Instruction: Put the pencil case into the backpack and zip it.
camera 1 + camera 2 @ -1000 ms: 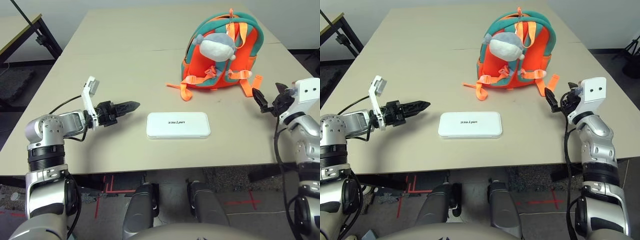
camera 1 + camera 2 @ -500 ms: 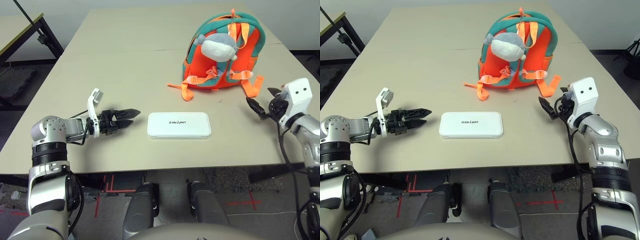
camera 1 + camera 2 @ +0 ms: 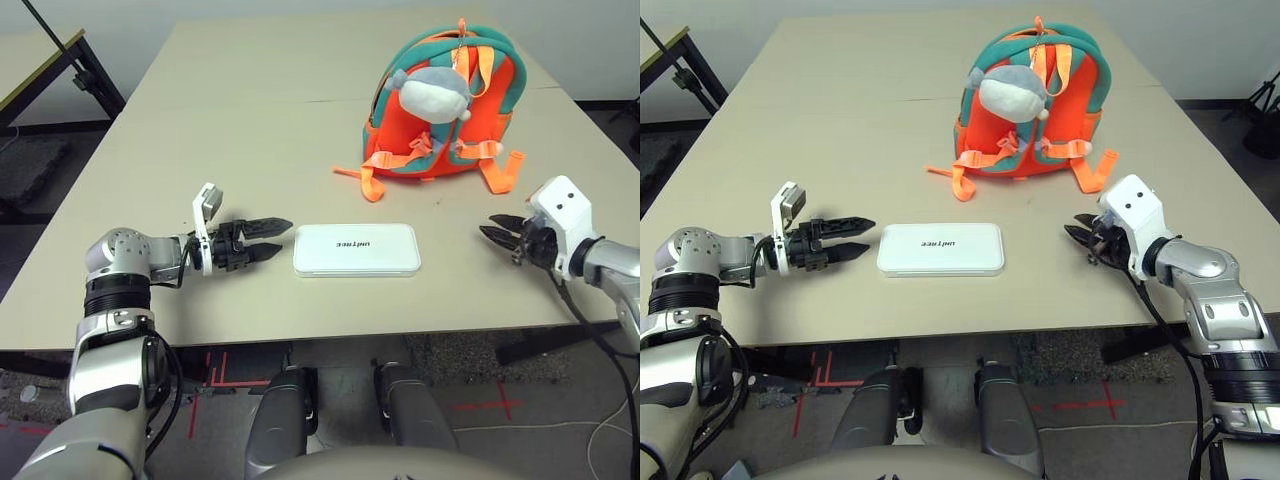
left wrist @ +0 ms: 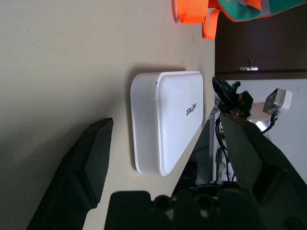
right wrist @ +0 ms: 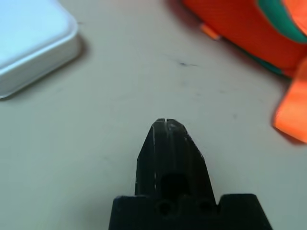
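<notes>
Pencil case lies flat on the bench, backpack behind. Left end effector has dropped beside it, fingers apart; right end effector just snapped together, empty — pickup imminent.

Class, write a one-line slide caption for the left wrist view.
Open left claw faces the short end of the white pencil case lying flat on the table.

Pencil case lay flat on the desk at frame centre. Backpack stood upright in the upper centre-right, plush toy on its front. Left claw just left of the case, fingers apart, not touching. Right claw at right, empty.
</notes>
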Available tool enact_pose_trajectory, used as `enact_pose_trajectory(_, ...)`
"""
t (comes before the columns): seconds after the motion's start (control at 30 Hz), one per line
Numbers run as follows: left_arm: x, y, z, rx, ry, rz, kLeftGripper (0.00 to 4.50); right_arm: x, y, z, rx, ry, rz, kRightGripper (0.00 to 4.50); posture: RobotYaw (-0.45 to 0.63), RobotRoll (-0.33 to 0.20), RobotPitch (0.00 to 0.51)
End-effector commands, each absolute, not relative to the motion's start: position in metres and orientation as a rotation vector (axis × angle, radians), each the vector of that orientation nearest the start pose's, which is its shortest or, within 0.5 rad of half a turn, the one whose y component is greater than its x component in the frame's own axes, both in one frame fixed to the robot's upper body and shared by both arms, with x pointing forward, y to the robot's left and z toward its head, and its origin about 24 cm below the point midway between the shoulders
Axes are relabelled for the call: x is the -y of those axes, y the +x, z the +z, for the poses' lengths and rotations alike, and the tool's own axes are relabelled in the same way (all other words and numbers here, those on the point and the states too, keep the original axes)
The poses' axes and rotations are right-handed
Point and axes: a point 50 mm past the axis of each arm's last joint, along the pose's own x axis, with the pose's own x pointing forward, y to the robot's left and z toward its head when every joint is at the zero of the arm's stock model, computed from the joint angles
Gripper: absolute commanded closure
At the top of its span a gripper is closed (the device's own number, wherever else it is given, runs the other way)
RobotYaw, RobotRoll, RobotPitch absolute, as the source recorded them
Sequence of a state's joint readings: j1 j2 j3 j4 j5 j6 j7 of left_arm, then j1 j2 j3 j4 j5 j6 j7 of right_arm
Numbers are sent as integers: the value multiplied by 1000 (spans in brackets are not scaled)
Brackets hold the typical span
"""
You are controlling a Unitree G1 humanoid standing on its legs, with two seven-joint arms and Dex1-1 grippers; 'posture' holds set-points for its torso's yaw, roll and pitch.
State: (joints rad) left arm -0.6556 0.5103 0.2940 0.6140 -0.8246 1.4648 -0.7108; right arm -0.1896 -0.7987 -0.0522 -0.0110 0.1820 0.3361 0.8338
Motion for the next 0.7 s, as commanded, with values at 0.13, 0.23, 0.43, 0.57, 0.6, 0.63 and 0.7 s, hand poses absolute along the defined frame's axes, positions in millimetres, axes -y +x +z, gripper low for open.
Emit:
enact_pose_trajectory(0.13, -212, 299, 82, -965, -1039, -747, 0, 250, 269, 113, -383, -599, 758, 4460, -172, 0, 129)
enact_pose_trajectory(0.23, -212, 300, 82, -970, -1041, -755, 0, 246, 269, 110, -389, -609, 775, 4460, -171, 0, 129)
enact_pose_trajectory(0.43, -208, 303, 84, -976, -1044, -770, 0, 244, 273, 103, -405, -639, 790, 4460, -171, 0, 127)
enact_pose_trajectory(0.57, -204, 303, 83, -992, -1056, -788, 0, 232, 277, 98, -401, -636, 830, 4460, -174, 0, 126)
enact_pose_trajectory(0.6, -203, 303, 83, -994, -1058, -791, 0, 229, 278, 96, -399, -635, 838, 4460, -175, 0, 126)
enact_pose_trajectory(0.63, -203, 304, 83, -996, -1059, -791, 0, 227, 279, 95, -399, -634, 845, 4460, -175, 0, 126)
enact_pose_trajectory(0.7, -203, 304, 83, -1000, -1058, -789, 0, 224, 280, 94, -398, -633, 850, 4460, -173, 0, 127)
